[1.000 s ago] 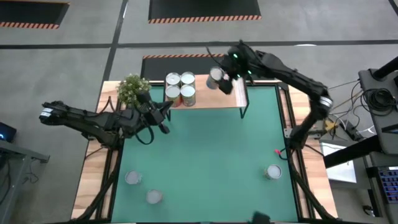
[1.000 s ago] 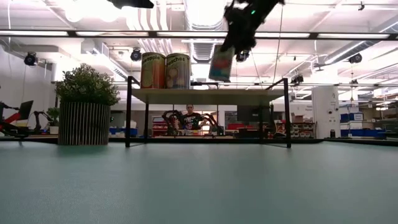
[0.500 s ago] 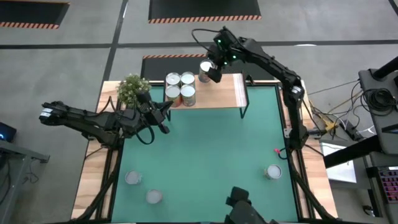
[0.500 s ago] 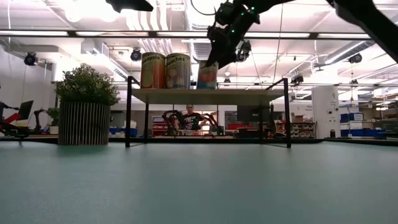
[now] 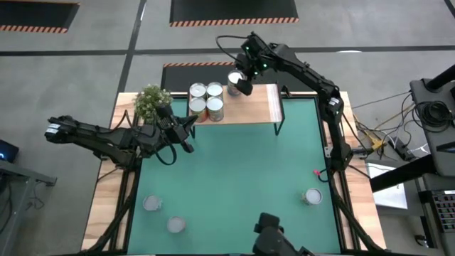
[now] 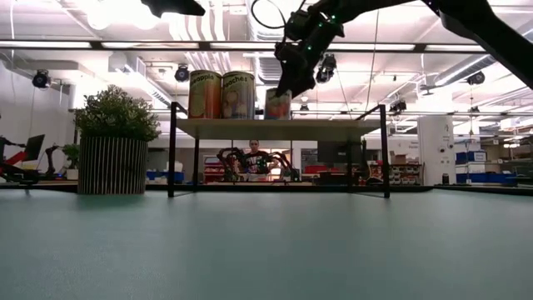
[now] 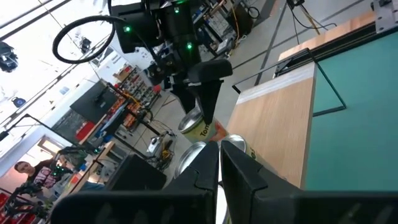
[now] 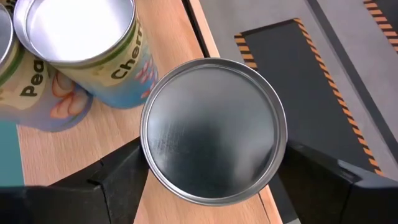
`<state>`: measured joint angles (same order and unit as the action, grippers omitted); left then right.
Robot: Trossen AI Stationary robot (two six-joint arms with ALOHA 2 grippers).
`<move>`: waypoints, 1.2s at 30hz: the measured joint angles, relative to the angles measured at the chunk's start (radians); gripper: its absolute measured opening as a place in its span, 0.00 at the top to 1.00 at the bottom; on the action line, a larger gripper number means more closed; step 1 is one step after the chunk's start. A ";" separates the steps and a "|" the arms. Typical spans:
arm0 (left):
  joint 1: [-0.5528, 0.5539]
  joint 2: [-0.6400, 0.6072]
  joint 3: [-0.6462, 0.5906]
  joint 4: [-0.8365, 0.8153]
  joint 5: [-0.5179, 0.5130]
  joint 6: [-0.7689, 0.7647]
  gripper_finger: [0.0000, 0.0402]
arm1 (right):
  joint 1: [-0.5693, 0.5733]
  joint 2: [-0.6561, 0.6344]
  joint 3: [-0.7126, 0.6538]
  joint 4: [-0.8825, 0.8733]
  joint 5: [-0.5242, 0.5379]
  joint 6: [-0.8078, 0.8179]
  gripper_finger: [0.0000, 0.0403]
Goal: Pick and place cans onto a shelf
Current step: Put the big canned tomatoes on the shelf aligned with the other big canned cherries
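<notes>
Silvery-topped cans [image 5: 206,100] – labels seemingly tan-orange – light-wood shelf [image 5: 259,105], green table [image 5: 242,171].

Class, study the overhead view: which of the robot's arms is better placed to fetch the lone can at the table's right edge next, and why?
Probably the right. That can lies on the right arm's side, near its base. The right gripper must first release the can it holds over the shelf. The left gripper waits shut beside the plant, across the table.

The shelf [image 5: 260,105] lies bare right of the cans [image 5: 205,99].
</notes>
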<state>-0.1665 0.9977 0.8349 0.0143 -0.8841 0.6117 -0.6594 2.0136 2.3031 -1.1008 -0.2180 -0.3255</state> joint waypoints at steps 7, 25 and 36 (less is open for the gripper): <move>0.000 0.000 0.000 -0.003 0.000 0.000 1.00 | 0.003 0.000 -0.025 -0.002 0.000 -0.014 0.16; 0.000 0.000 0.000 -0.007 0.000 -0.003 1.00 | 0.006 -0.075 0.031 -0.051 0.001 0.018 0.13; 0.000 0.000 0.000 -0.011 0.000 -0.003 1.00 | -0.002 -0.122 -0.084 -0.147 0.009 -0.059 0.45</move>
<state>-0.1665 0.9977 0.8345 0.0031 -0.8841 0.6083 -0.6617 1.8912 2.2191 -1.2479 -0.2094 -0.3844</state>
